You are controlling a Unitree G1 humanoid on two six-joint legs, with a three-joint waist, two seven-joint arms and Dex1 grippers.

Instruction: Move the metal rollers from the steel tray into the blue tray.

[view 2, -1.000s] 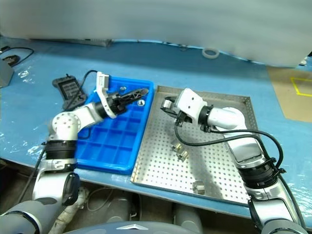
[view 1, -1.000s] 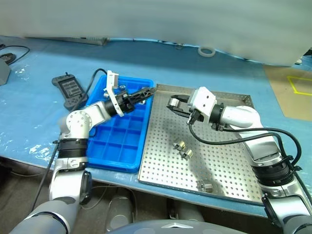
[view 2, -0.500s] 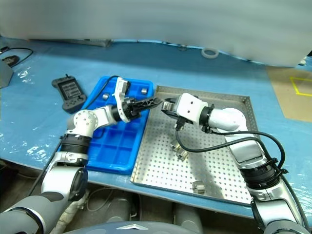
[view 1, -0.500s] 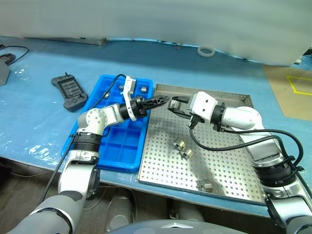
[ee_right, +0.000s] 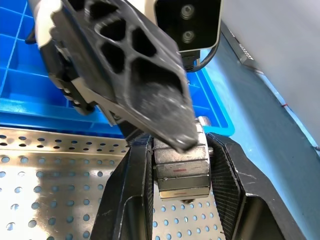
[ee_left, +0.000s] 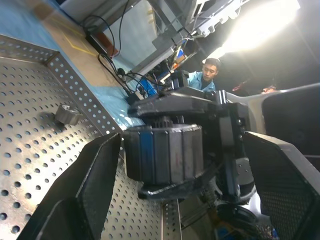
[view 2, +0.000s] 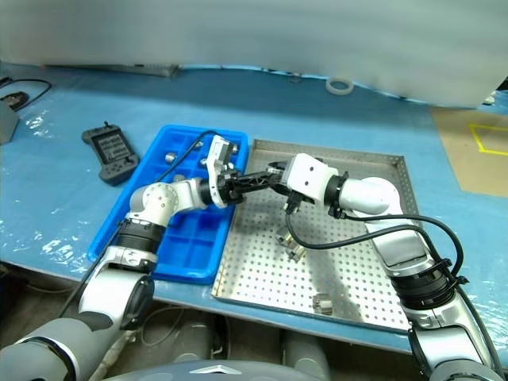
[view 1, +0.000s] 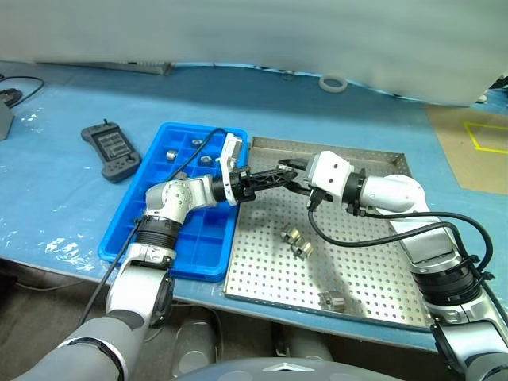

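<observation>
Surface (view 1: 63, 198): light-blue cover, both trays side by side on it, a black handset (view 1: 110, 148) off to the robot's left.
Steel tray (view 1: 373, 262): three metal rollers lie loose on the perforated floor, a touching pair (view 1: 298, 244) mid-tray and one (view 1: 333, 302) near the front rim.
Blue tray (view 1: 131, 238): touching the steel tray's left rim; rollers (view 1: 208, 159) already sit in the far compartments.
Right hand (ee_right: 181, 165): raised over the steel tray's far left corner, pinched tight on a roller (ee_right: 181, 167) between its two fingers.
Left hand (view 1: 282, 172): spread wide, nothing in it, reaching across the blue tray's edge, one finger (ee_right: 142, 90) right over the held roller.
Step in hand: looks like a hand-over, right to left, in mid-air.
Next move: I'd say the left needs to straddle the roller squarely and close before the right lets go; a slip drops it back onto the steel.
</observation>
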